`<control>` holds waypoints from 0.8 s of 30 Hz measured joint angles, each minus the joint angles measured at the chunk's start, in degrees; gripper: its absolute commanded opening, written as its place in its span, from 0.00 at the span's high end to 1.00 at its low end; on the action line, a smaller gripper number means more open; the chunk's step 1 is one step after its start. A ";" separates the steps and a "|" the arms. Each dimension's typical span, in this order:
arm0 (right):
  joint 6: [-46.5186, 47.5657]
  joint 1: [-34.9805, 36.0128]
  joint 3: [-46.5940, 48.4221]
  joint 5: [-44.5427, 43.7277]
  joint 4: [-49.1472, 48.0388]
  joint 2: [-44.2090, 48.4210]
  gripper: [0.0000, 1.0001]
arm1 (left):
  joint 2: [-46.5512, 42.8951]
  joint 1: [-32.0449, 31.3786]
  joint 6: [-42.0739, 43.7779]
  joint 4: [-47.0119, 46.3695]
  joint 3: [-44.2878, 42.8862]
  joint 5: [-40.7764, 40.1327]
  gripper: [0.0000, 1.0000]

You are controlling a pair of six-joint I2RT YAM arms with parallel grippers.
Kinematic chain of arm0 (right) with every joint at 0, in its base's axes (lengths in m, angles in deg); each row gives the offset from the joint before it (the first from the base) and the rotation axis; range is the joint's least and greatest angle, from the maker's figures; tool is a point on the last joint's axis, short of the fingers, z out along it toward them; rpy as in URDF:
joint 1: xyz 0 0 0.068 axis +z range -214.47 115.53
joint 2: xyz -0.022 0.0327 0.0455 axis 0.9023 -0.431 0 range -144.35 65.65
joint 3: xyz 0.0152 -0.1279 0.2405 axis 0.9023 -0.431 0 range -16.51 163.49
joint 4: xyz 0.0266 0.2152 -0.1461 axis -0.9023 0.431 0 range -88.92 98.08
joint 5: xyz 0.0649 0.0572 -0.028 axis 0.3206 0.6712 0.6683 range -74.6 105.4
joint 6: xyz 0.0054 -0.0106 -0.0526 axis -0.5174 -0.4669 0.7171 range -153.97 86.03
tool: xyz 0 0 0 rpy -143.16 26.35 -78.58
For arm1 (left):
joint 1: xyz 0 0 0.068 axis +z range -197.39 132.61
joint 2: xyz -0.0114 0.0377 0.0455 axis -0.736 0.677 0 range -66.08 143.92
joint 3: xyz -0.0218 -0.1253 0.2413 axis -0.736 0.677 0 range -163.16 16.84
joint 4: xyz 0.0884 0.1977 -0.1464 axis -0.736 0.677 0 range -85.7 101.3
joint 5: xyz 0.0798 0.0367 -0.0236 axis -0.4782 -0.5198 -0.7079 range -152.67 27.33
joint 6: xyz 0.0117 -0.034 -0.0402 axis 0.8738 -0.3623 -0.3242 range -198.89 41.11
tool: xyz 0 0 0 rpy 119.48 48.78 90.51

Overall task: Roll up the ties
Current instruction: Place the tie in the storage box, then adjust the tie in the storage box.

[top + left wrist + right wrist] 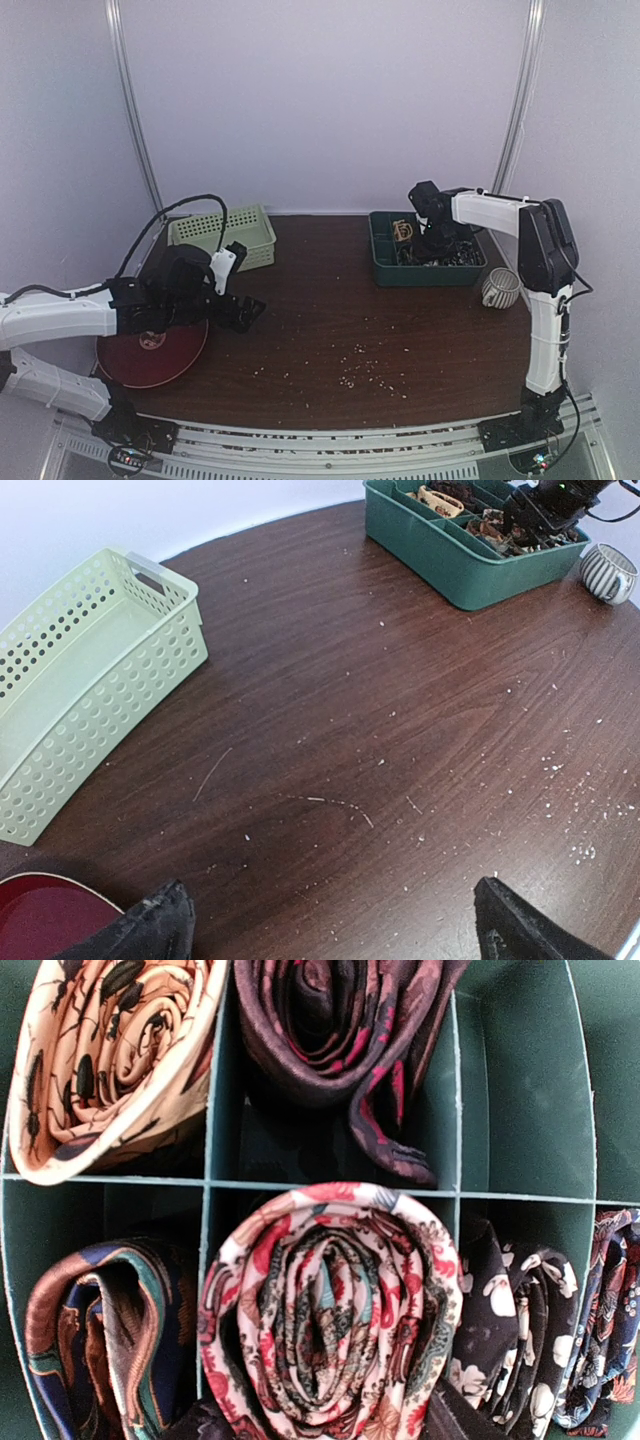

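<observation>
Closest to my right wrist camera is a rolled pink tie point(325, 1310), standing on end in a lower middle cell of the green tray point(425, 277). Rolled ties fill the cells around it: a cream tie point(110, 1060) upper left, a maroon tie point(340, 1030) above, a blue tie point(100, 1340) to the left, a black tie point(510, 1330) to the right. My right gripper point(437, 238) hangs over the tray. Its dark fingertips point(455, 1422) show either side of the pink roll, and I cannot tell whether they pinch it. My left gripper point(330, 930) hovers over the table point(350, 730) with jaws spread wide, holding nothing, near a basket point(100, 670) and a red plate point(150, 358).
</observation>
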 measured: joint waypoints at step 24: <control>-0.66 0.59 -0.13 -0.90 0.94 4.26 0.59 | 0.00 0.00 0.00 0.00 0.00 -0.15 0.02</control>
